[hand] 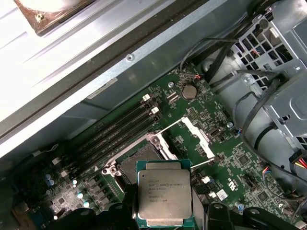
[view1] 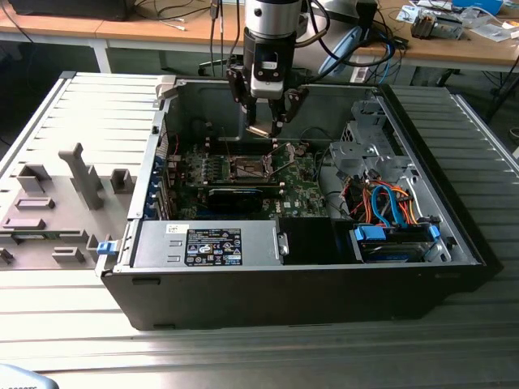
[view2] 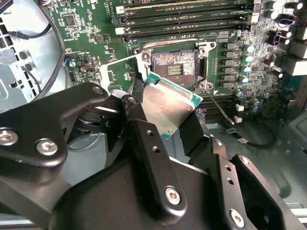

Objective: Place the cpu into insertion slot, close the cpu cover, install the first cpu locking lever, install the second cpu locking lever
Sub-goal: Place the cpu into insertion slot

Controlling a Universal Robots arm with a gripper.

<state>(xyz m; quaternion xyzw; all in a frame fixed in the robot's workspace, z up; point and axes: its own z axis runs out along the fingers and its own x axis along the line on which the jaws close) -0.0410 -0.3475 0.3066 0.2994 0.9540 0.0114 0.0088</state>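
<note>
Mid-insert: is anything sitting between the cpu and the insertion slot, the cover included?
Nothing visible does. The gripper holds the cpu above the insertion slot, whose contact field lies bare in the second wrist view. The cpu cover is swung open beside the socket, not over it.

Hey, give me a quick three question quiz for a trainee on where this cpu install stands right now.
1. True or false: the cpu is seated in the insertion slot.
2. Which does the gripper hold? A a screwdriver; B the cpu; C nothing.
3. Fill the gap: the cpu cover stands ____ (open or closed).

Key: 1 false, it hangs above the slot; 2 B; 3 open.
</note>
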